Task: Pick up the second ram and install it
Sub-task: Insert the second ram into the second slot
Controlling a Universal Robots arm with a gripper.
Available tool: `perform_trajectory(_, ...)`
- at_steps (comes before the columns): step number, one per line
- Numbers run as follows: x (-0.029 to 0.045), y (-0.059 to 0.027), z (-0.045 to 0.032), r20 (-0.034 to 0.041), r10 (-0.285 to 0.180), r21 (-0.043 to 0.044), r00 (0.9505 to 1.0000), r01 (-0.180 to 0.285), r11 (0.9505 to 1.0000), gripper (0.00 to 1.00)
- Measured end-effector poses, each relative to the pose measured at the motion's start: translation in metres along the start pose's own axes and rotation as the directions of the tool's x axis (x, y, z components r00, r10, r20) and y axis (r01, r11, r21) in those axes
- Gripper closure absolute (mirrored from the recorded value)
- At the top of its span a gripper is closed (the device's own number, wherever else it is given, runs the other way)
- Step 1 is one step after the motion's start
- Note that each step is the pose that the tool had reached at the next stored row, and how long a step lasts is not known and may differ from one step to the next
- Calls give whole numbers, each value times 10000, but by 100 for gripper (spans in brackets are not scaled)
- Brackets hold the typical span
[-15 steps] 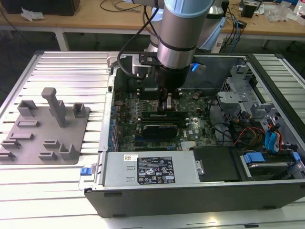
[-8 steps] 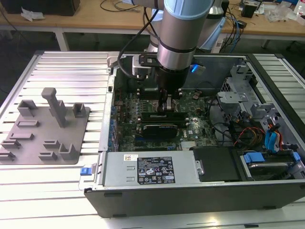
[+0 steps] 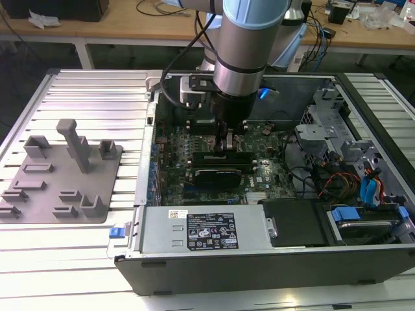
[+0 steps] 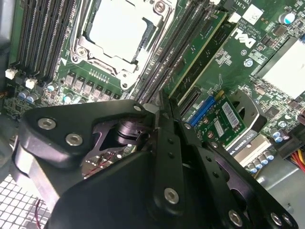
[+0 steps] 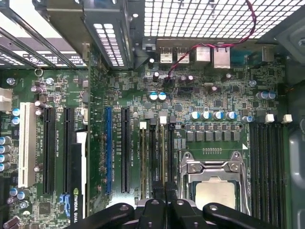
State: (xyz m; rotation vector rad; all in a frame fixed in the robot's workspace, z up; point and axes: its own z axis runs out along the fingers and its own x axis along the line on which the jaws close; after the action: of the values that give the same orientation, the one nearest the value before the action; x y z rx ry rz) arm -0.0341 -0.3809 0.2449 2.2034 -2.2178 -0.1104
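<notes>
— Where's the memory stick [image 4: 202, 50]?
— On edge among the slots [image 4: 167, 57], just ahead of the hand [image 4: 159, 113]. Whether the hand grips anything, I cannot tell.
— Handling?
— Probably light, stiff, fragile: hold its edges, never bend it.

The gripper [image 3: 228, 144] is down inside the open computer case [image 3: 363, 110], tight among the motherboard's parts. The graphics card [image 3: 220, 173] blocks the near side, and the drive cage [image 3: 324, 129] crowds the exterior view's right. Overhead the case is open. The grey fixture plate [image 3: 39, 194] stands well apart on the exterior view's left.
</notes>
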Motion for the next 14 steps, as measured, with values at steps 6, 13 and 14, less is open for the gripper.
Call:
perform_trajectory(6,1,-3,44,21,-25,-2,10000,25,10000,91)
perform_trajectory(13,1,-4,68,22,-92,-4,10000,92,10000,91)
perform_trajectory(14,1,-5,71,22,-98,-5,9999,98,10000,91)
